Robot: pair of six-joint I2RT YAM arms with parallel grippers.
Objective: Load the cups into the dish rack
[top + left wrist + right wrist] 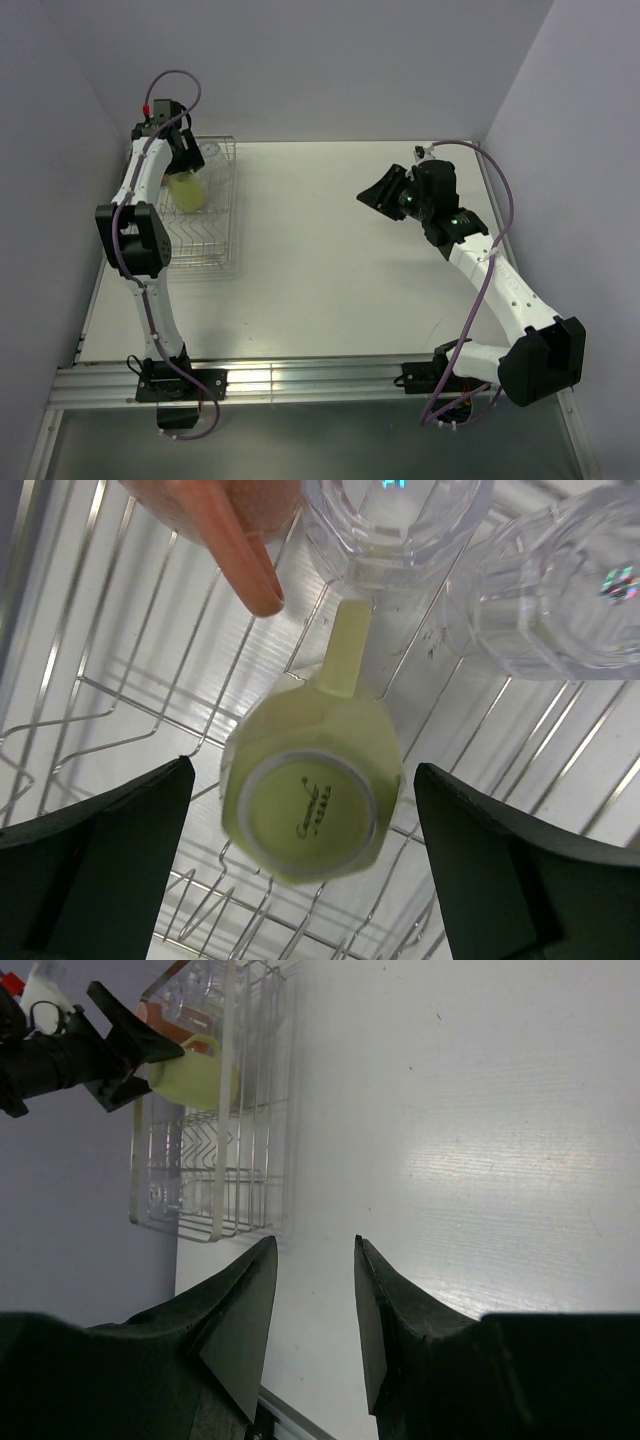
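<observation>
Dish rack (205, 245) is seen at the desk's (330, 260) far-left corner, w/ 4 cups grouped at its far end. In the left wrist view a pale yellow-green mug (310, 810) is stood base-up on the wires, maker's stamp showing and handle pointed away toward the other cups. It was prob. inverted so water can drain and the rim can be caught by the wires. Beyond it an orange mug (235, 560) and 2 clear tumblers (395, 520) (560, 590) are partly cut off by the frame edge.

The left end effector (304, 770) is held directly over the yellow-green mug w/ jaws spread wide. A gap shows on each side and nothing is gripped. Whether the mug is fully settled on the wires cannot be told. The load looks done or nearly so, since no cup is seen on the desk outside the rack.

The right end effector (315, 1245) is parked over the desk's right side, well apart from the rack, jaws parted only narrowly w/ nothing btw. them. It is judged to be kept there so the left arm's path is not crowded.
</observation>
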